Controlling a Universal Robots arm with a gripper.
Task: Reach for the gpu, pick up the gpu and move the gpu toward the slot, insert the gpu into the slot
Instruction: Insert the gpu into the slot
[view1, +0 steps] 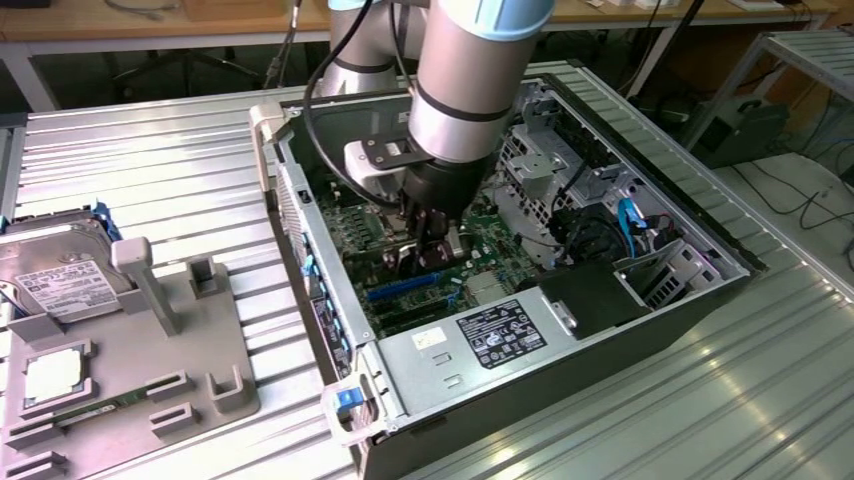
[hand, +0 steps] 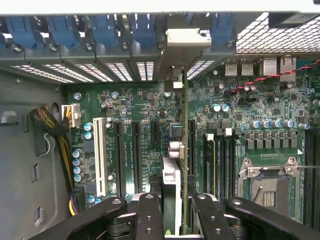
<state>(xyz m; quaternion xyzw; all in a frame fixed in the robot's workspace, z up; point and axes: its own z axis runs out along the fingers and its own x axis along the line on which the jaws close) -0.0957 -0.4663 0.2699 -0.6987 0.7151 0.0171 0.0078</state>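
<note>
Gripper (hand: 172, 210) deep inside open computer case (view1: 694, 300), fingers (hand: 150, 215) clamped either side of gpu (hand: 186, 165). Card stands on edge over motherboard (hand: 135, 125), seen edge-on in wrist view as thin vertical line among black expansion slots (hand: 191, 145). Long axis runs from gripper toward case rear wall; silver bracket (hand: 187, 40) leads, sitting at rear slot openings beside blue latches (hand: 142, 27). Hard drive (view1: 60, 270) rests on grey fixture (view1: 147, 350), exterior view's left.
</note>
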